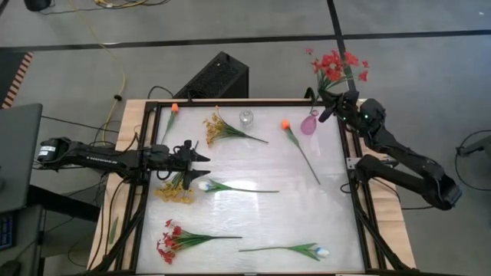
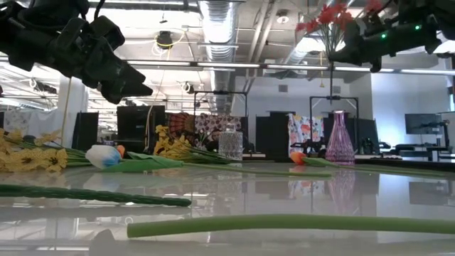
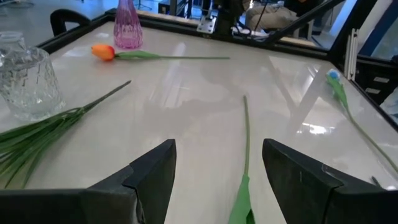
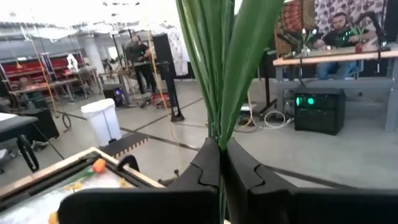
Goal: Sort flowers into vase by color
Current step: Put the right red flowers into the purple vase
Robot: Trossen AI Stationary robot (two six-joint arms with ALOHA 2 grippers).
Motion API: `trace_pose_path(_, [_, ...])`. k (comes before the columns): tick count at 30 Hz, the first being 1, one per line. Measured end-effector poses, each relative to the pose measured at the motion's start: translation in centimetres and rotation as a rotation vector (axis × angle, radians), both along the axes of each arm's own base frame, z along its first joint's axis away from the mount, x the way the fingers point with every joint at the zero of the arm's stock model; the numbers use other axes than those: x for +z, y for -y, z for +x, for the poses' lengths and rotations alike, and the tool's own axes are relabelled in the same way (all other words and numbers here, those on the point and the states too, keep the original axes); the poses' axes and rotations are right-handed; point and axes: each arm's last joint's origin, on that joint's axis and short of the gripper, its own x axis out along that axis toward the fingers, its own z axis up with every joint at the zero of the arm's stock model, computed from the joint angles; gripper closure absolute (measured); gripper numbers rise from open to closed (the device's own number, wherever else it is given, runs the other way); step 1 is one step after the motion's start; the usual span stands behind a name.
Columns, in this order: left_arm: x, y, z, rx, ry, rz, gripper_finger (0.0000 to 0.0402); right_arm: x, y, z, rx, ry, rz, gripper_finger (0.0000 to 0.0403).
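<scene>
My right gripper (image 1: 331,104) is shut on a red flower cluster (image 1: 337,67) at the table's far right corner, just beside the pink vase (image 1: 309,125). My left gripper (image 1: 201,159) hangs open above the table's left half. In its wrist view the green stem (image 3: 245,134) of a white tulip (image 1: 204,185) runs between the fingers, untouched. Lying flat on the table are two orange tulips (image 1: 285,124) (image 1: 175,108), two yellow sprays (image 1: 215,130) (image 1: 176,191), another red cluster (image 1: 167,240) and a second white tulip (image 1: 320,251). A clear glass vase (image 1: 246,118) stands far centre. My right gripper pinches the red cluster's bundled green stems and leaves (image 4: 221,127) between its two shut fingers (image 4: 202,168). The flower is lifted clear of the table and stands about upright, with the leaves rising past the fingers and the red blossoms (image 2: 330,14) above the gripper.
A dark frame (image 1: 146,192) runs round the white table top. A black box (image 1: 219,77) sits beyond the far edge. Open table surface lies in the middle, between the scattered flowers. In the right wrist view, people sit at desks in the room behind.
</scene>
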Motion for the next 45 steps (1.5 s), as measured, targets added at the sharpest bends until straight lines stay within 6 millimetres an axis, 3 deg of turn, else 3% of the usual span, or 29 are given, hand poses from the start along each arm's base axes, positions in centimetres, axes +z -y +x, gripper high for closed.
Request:
trace_pose_path(21, [-0.1,-0.2,0.0,0.069,-0.006,-0.001,0.0172,-0.4,0.9,-0.6,-0.077,-0.095,-0.034,0.0375])
trace_pose_path(28, [-0.1,-0.2,0.0,0.07,-0.006,-0.003,0.0172,-1.9,1.0,-0.4,-0.071,-0.133,0.037,0.0372])
trace_pose_path(36, [-0.1,-0.2,0.0,0.076,-0.004,-0.023,0.0172,-4.4,1.2,-0.3,-0.067,-0.169,0.141,0.033])
trace_pose_path(40, [-0.1,-0.2,0.0,0.079,-0.002,-0.036,0.0172,-4.7,1.0,-0.4,-0.068,-0.183,0.198,0.03])
trace_pose_path(45, [-0.1,-0.2,0.0,0.072,-0.002,-0.037,0.0172,-4.4,0.6,-0.8,-0.084,-0.283,0.317,0.0235])
